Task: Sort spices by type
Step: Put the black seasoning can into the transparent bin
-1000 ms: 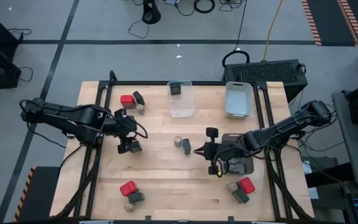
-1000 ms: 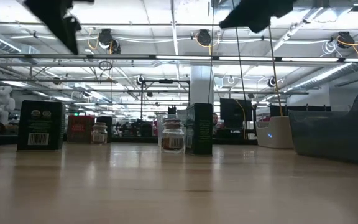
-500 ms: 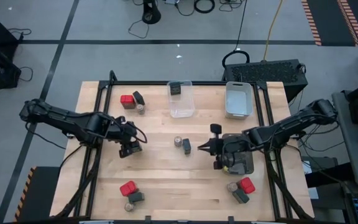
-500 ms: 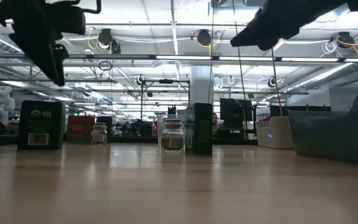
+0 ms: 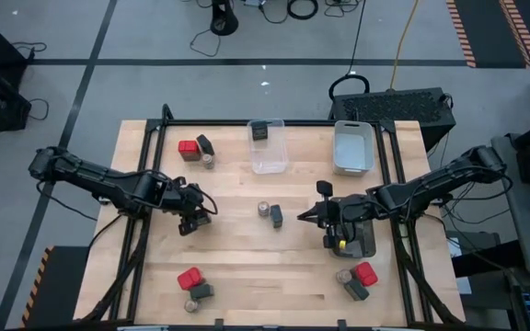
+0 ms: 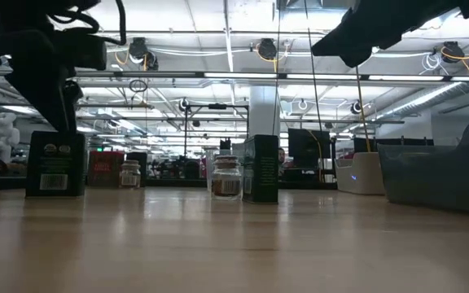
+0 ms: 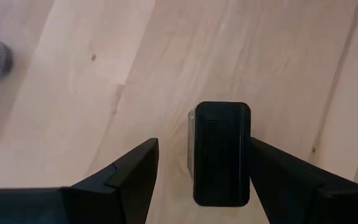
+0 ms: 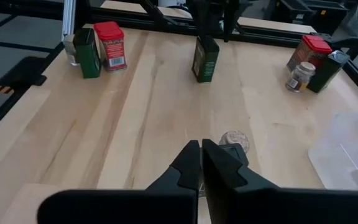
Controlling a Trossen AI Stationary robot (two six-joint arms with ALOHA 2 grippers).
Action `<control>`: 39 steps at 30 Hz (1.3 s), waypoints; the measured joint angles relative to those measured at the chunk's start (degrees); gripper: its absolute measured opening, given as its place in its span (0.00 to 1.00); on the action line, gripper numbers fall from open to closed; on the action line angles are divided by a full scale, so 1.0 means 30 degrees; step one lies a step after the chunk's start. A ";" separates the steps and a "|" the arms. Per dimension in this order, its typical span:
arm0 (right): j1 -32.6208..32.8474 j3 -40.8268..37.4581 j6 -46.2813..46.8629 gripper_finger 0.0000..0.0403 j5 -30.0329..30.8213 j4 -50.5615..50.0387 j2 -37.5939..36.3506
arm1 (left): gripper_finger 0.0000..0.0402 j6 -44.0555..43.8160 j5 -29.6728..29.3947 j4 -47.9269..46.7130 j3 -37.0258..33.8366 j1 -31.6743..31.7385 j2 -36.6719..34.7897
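My left gripper (image 7: 204,155) is open and points down over a dark boxy tin (image 7: 221,152) that stands upright on the table's left half (image 5: 194,221); one finger stands on each side of the tin's black lid. In the low view this tin (image 6: 55,163) stands on its base below the gripper. My right gripper (image 8: 201,155) is shut and hovers above the table's middle (image 5: 305,216), beside a tan-topped jar (image 5: 263,210) and a dark tin (image 5: 276,216) standing together. The jar's top (image 8: 235,140) shows just past the shut fingers. My left gripper comes at the dark tin from above, fingers pointing down, on either side of its lid (image 7: 221,124). One finger (image 7: 272,168) lies right against the tin's edge and the other (image 7: 138,165) stands apart. Whether either touches the tin, I cannot tell.
A clear bin (image 5: 267,158) holding a dark tin (image 5: 260,131) and a white bin (image 5: 352,147) sit at the far edge; a dark bin (image 5: 355,241) lies under the right arm. Groups of red tin, dark tin and jar stand far left (image 5: 188,147), near left (image 5: 190,278) and near right (image 5: 366,273).
My left gripper has come down from high above the table onto the standing dark tin, staying open. My right gripper has drawn back a little toward the table's right edge, still shut and raised.
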 joint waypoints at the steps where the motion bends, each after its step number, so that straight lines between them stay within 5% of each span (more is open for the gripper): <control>1: 0.0004 0.0000 0.0005 0.00 0.0000 0.0003 0.0000 | 0.61 0.0000 0.0068 0.0153 -0.0096 0.0000 0.0000; 39: 0.0000 -0.0007 0.0036 0.00 0.0015 -0.0073 0.0000 | 0.61 0.1027 0.0739 0.1348 0.0556 0.0000 -0.0612</control>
